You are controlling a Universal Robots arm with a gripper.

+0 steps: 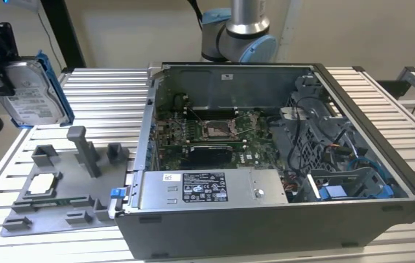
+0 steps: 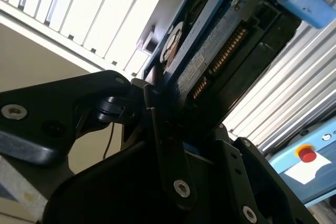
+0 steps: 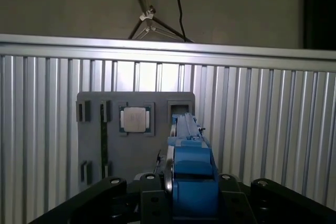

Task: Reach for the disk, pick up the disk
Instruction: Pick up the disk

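The gripper (image 1: pixel 1 74) was clamped on the disk (image 1: pixel 38 93) and held it in the air, clear of the slatted metal table (image 1: pixel 98 93). In the exterior view the disk hung upright from the gripper. Its white label faced the camera, and its blue bracket (image 1: pixel 61 90) ran along the edge farthest from the gripper's black body.

In the second wrist view the black fingers (image 2: pixel 163 145) pressed against the near end of the disk (image 2: pixel 210 61). The drive's connector edge and its blue frame reached away from them. In the first wrist view the disk (image 3: pixel 191 177) was seen edge-on, pinched between the two sides of the gripper.

Below the gripper and slightly ahead of it lay a grey tray (image 1: pixel 54 213) with several upright posts. A small square chip (image 1: pixel 41 184) sat in one of the tray's pockets, well apart from the held disk. An open computer case (image 1: pixel 266 224) stood off to one side of the gripper, beyond the tray. A long grey box (image 1: pixel 207 189) with a label lay along the case's near edge. The arm (image 1: pixel 240 33) rose behind the case.
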